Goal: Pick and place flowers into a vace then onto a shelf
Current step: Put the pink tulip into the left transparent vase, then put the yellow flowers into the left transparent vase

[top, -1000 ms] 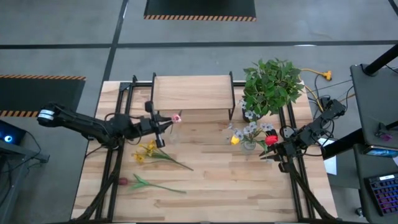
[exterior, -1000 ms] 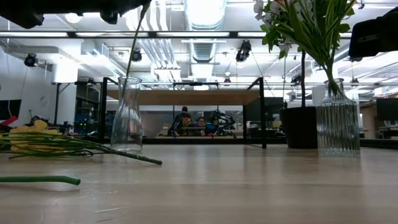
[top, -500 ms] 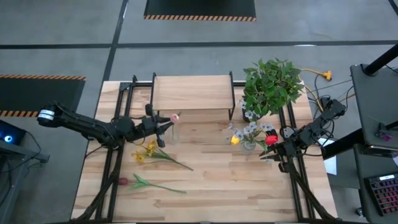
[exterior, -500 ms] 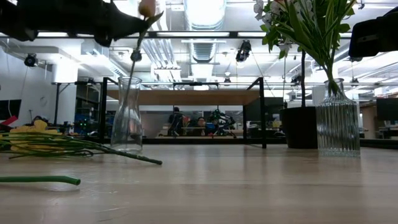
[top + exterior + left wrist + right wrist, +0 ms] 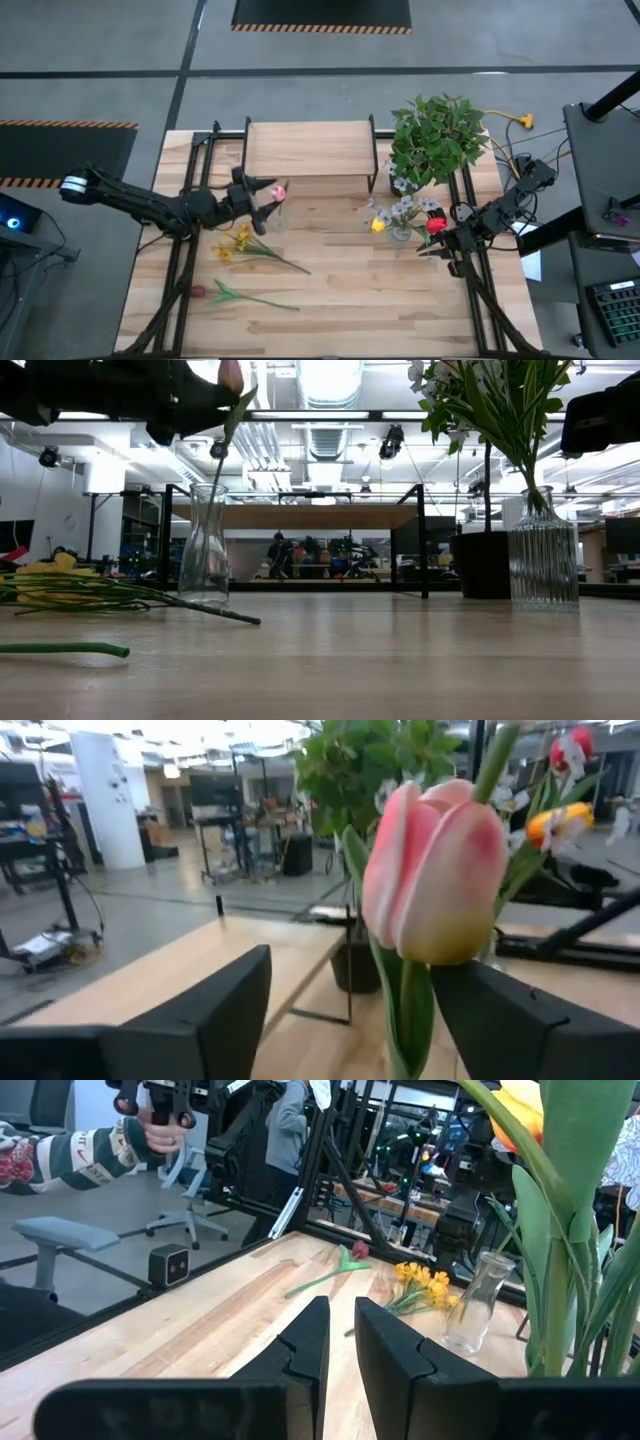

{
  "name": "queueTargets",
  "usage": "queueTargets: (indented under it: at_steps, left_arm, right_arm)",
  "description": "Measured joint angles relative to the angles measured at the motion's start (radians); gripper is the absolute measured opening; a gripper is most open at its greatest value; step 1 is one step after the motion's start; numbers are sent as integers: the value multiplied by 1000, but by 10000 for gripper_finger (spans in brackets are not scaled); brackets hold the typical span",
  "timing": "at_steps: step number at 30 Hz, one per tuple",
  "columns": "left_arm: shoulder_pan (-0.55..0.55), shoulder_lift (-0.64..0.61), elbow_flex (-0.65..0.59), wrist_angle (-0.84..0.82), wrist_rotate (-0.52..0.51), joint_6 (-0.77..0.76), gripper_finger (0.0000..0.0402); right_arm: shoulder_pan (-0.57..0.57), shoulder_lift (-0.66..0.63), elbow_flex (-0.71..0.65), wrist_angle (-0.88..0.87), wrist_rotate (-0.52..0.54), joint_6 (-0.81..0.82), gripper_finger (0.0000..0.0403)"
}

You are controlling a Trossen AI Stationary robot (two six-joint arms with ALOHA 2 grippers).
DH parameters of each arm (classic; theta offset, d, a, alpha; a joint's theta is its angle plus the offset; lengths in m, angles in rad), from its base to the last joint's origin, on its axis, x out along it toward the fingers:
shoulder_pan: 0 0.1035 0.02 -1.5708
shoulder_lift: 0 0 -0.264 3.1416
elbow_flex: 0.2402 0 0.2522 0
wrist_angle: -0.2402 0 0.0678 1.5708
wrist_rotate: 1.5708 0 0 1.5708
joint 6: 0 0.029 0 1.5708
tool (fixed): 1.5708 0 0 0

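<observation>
Left pincer [image 5: 258, 195]: over the tabletop's [image 5: 350, 290] left half, dark flat fingers [image 5: 215, 1010] spread wide either side of the pink tulip [image 5: 432, 885], not touching it.
Pink tulip: smooth closed bud, thin green stem dropping into the clear glass vase [image 5: 204, 546], a narrow-necked flask shape.
Loose flowers: yellow bunch [image 5: 238, 243] and red-headed stem [image 5: 235, 295] flat on the light wood planks, in front of the vase.
Shelf [image 5: 309, 150]: rectangular light wood top, thin black legs, at the back edge, bare.
Ribbed vase [image 5: 543, 556]: fluted clear glass, holding a mixed bouquet [image 5: 405, 214].
Right pincer [image 5: 438, 244]: beside the ribbed vase, fingers [image 5: 318, 1342] nearly closed, narrow gap, nothing between.
</observation>
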Motion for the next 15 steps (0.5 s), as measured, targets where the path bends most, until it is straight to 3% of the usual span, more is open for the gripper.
queueTargets:
  at_steps: [9,15]
  left_arm:
    - [0,-54,0,-228,-3,-203,269]
    - [0,-98,0,-321,-3,-237,270]
  right_arm:
    - [0,0,0,0,0,13,43]
    - [0,0,0,0,0,14,43]
